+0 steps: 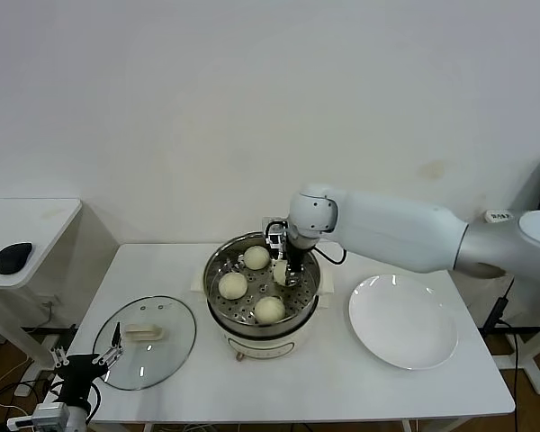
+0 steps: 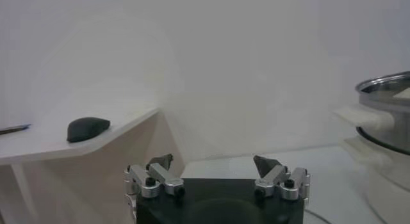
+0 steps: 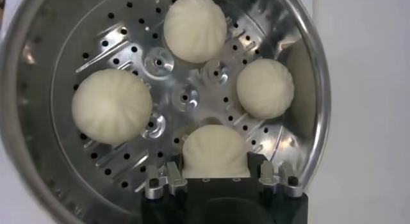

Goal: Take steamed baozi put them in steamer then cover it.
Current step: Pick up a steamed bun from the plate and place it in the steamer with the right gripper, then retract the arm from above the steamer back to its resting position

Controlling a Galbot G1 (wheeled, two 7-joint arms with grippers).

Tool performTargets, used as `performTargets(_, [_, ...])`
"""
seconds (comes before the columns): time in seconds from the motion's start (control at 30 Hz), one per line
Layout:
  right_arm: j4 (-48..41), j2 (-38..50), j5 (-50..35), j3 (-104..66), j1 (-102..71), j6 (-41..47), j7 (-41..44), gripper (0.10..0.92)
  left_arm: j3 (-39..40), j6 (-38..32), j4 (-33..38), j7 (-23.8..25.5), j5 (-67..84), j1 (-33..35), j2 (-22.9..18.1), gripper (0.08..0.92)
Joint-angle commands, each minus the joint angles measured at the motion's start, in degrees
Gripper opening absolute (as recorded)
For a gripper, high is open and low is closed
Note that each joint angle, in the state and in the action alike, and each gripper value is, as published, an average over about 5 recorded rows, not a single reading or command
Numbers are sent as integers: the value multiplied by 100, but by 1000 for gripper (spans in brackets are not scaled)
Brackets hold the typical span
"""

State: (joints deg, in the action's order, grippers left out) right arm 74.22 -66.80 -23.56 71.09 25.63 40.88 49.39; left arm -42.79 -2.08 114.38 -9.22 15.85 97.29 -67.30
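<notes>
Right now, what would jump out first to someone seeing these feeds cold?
The round shiny steel steamer at table centre, with three cream-white buns on its perforated tray and a fourth bun gripped in the right claw above it. Next, the clear glass lid lying flat to its left, and the bare white plate to its right.

The right arm reaches in from the right at chest height, its wrist bent straight down, and the right gripper (image 1: 284, 272) points downward with its 2 fingers closed on a baozi (image 3: 215, 152). The left arm hangs low at the near left, and the left gripper (image 2: 214, 165) faces forward with its 2 fingers spread wide apart
</notes>
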Motion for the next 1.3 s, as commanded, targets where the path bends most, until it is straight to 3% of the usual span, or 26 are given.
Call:
performTargets(0.03, [-109, -41, -12, -62, -133, 83, -30, 612, 8, 1, 6, 1, -4, -5, 0, 823])
performTargets(0.17, [59, 125, -72, -98, 17, 81, -7, 658, 17, 2, 18, 1, -4, -7, -1, 823])
performTargets(0.37, [842, 703, -400, -119, 615, 79, -28, 804, 37, 5, 30, 2, -14, -6, 8, 823])
performTargets(0.63, [2429, 2110, -570, -426, 962, 78, -414, 823, 89, 8, 27, 2, -27, -23, 22, 823])
performTargets(0.87, [3683, 3828, -997, -927, 307, 44, -1673, 823, 180, 1, 9, 3, -74, -32, 10, 823])
performTargets(1.03, [4211, 4789, -1156, -2468, -1513, -498, -2847, 823, 237, -10, -38, 5, -116, -49, -35, 823])
performTargets(1.13, [4355, 5178, -1018, -4533, -3835, -1125, -3513, 823, 266, -16, -61, 9, -144, -57, -74, 823])
performTargets(1.3, [4249, 4605, -194, -8389, -7995, -2113, -4015, 823, 293, -33, -91, 30, -191, -29, -117, 823])
